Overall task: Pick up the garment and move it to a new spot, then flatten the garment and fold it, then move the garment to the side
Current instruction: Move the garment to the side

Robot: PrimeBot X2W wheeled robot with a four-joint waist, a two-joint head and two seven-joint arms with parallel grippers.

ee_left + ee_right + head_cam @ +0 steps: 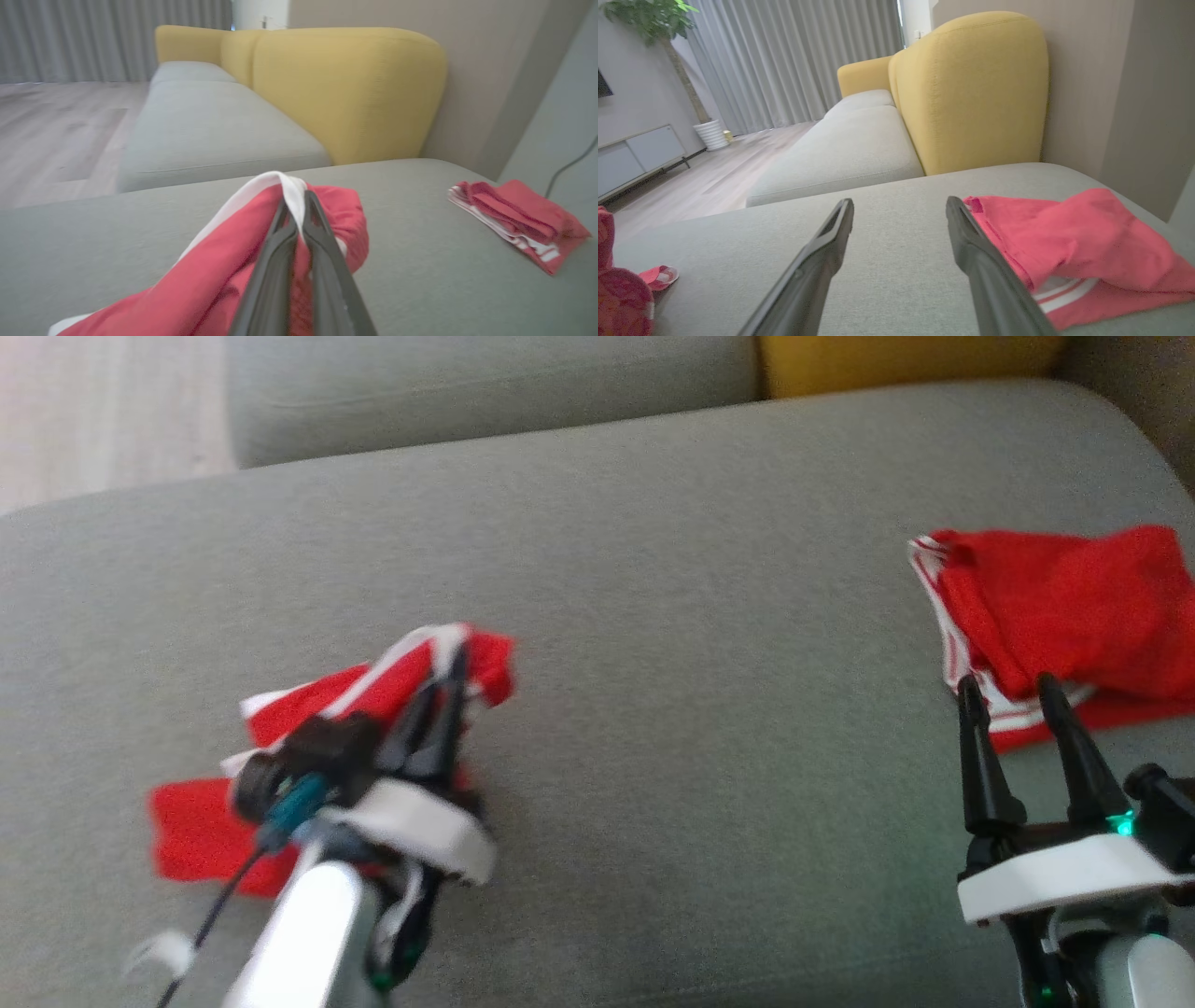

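Observation:
A red garment with white trim (373, 695) lies bunched on the left of the grey sofa cushion (700, 569). My left gripper (453, 663) is shut on its white-edged fold, which is lifted a little off the cushion. In the left wrist view the fingers (322, 242) pinch that fold of the garment (224, 261) at their tips. My right gripper (1006, 683) stands open at the right, its tips at the near edge of a second, folded red garment (1074, 607). The right wrist view shows the open gripper (900, 207) with this folded garment (1073, 238) beside its right finger.
A yellow backrest (345, 88) rises behind the cushion, with another grey seat (210, 126) beyond it. Pale wood floor (93, 411) lies past the cushion's far left edge. A wall (1134, 93) closes the right side. Bare cushion stretches between the two garments.

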